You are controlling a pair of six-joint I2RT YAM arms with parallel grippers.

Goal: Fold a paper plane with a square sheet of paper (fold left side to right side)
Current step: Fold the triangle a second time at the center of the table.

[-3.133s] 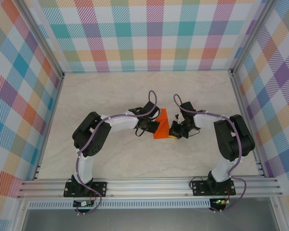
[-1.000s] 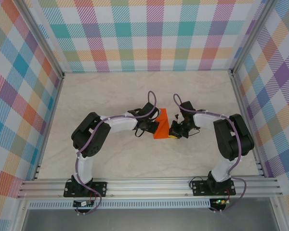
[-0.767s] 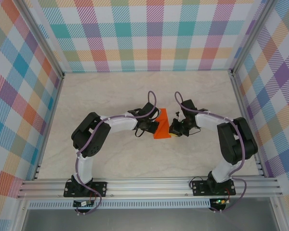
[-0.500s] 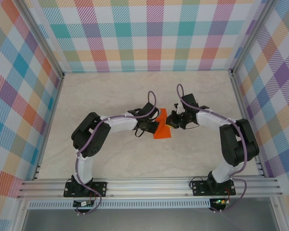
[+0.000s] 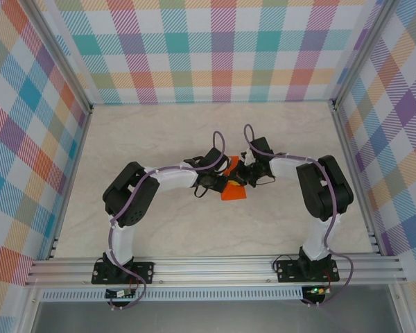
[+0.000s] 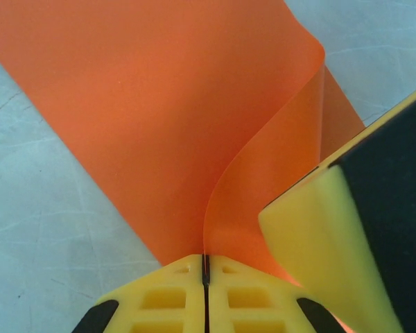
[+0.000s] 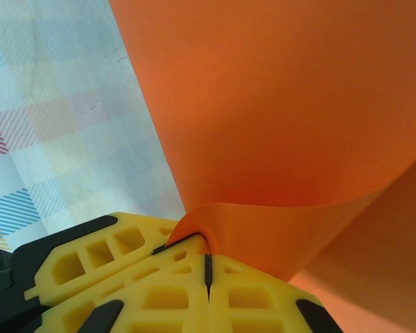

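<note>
- square sheet of paper (image 5: pixel 233 193), bright orange, lies on the pale marbled tabletop (image 5: pixel 159 132) directly between the two sets of jaws, which meet over it near the tabletop's middle. Checked walls (image 5: pixel 222 48) stand beyond the jaws and out to either side of them.
- left arm (image 5: pixel 168 175) and right arm (image 5: pixel 301 170) come in from opposite sides. Each is bent so that its jaws point inward at the other's, and the two sets stand just beside each other above the sheet.
- in the left wrist view most of the sheet lies flat on the tabletop ahead of the left jaws. Its right-hand part lifts off in a smooth, rounded curve, and the raised edge runs straight back into those jaws. No sharp crease shows along the bend.
- in the right wrist view the sheet rises ahead of and above the right jaws, then curls down and over into them.
- left jaws are pressed together: the yellow fingers (image 6: pixel 166 298) meet along a thin dark seam, with the paper's lifted edge pinched in it.
- right jaws are closed the same way: their yellow fingers (image 7: pixel 166 298) meet with a small curl of the paper caught at the top of the seam.
- one yellow finger of the right arm (image 6: pixel 319 243) shows just to the right of the left jaws, close against the lifted part of the sheet.
</note>
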